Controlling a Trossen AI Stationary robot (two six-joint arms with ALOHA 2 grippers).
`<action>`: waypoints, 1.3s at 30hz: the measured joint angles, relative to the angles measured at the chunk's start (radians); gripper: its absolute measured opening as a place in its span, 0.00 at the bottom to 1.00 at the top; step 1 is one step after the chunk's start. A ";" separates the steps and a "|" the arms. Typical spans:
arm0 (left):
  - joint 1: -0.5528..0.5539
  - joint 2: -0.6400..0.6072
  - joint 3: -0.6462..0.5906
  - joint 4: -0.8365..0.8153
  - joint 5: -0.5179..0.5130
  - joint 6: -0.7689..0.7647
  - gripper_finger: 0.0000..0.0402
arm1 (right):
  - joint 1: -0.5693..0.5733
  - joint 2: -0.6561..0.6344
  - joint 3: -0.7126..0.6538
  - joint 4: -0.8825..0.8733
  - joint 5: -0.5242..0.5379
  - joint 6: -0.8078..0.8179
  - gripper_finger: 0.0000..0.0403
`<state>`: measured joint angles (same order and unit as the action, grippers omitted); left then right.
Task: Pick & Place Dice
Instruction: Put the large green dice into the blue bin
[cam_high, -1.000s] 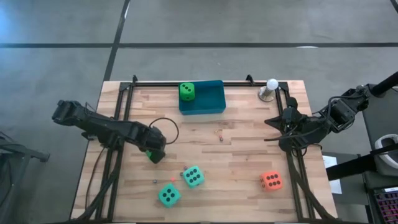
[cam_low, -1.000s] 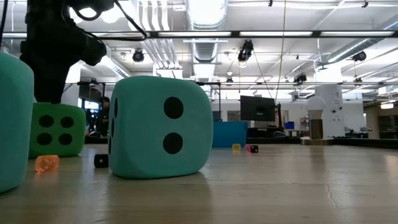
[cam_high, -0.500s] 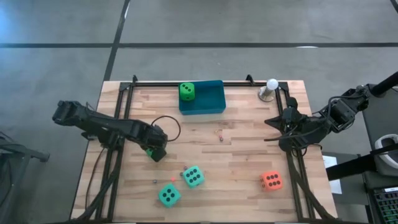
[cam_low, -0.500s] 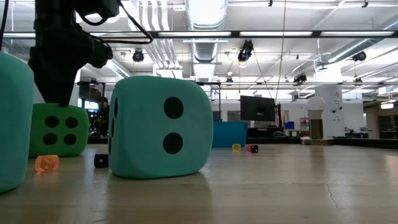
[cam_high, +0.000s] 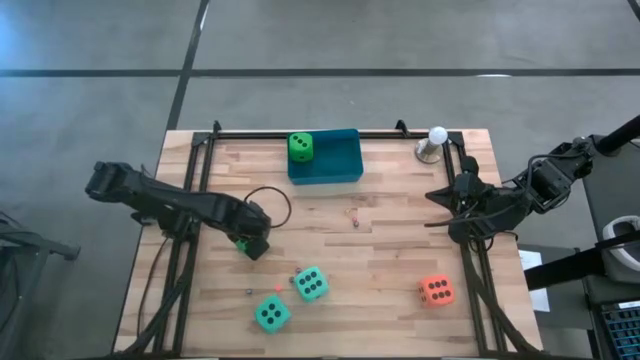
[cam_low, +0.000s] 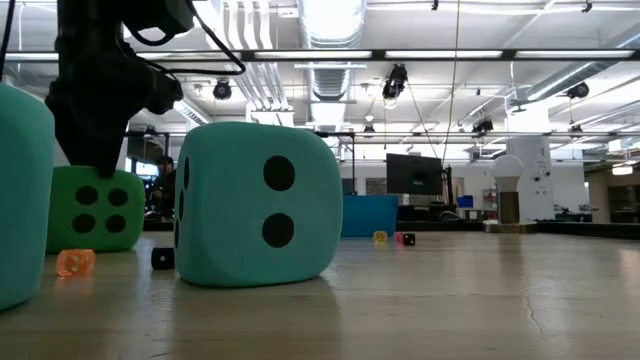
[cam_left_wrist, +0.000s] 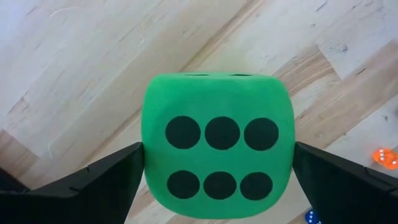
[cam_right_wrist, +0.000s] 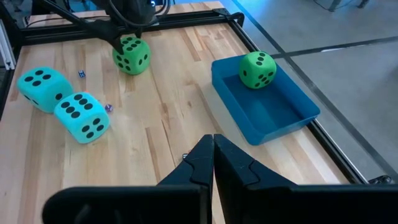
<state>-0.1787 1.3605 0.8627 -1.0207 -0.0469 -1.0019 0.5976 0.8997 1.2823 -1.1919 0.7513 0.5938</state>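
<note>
Since the green die (cam_left_wrist: 217, 152) on the table's left half looks soft and light, you should pinch its flat sides squarely; the left gripper (cam_left_wrist: 217, 171) straddles it, jaws wide.

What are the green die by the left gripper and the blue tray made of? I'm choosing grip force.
Green die: probably soft foam, matte, with rounded corners and flat dark pips. Blue tray: likely rigid plastic, smooth with a slight sheen and thin straight walls.

1. A wooden table (cam_high: 380, 250) carries everything.
2. On it lie a blue tray (cam_high: 335, 168), two teal dice (cam_high: 311, 284), an orange-red die (cam_high: 436, 291), a green die (cam_right_wrist: 131, 54) and a white ball stand (cam_high: 431, 148).
</note>
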 joint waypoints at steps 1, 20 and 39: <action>0.000 0.007 0.000 0.002 -0.002 0.000 0.99 | 0.000 0.000 0.000 0.000 0.000 0.000 0.02; 0.000 0.037 0.004 0.011 -0.002 -0.042 0.98 | 0.000 0.000 0.000 0.000 0.000 0.000 0.02; 0.000 0.037 0.003 0.011 -0.003 -0.046 0.93 | 0.000 0.000 0.000 0.000 0.000 0.000 0.02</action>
<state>-0.1787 1.3979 0.8661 -1.0096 -0.0498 -1.0477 0.5976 0.8994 1.2821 -1.1919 0.7510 0.5938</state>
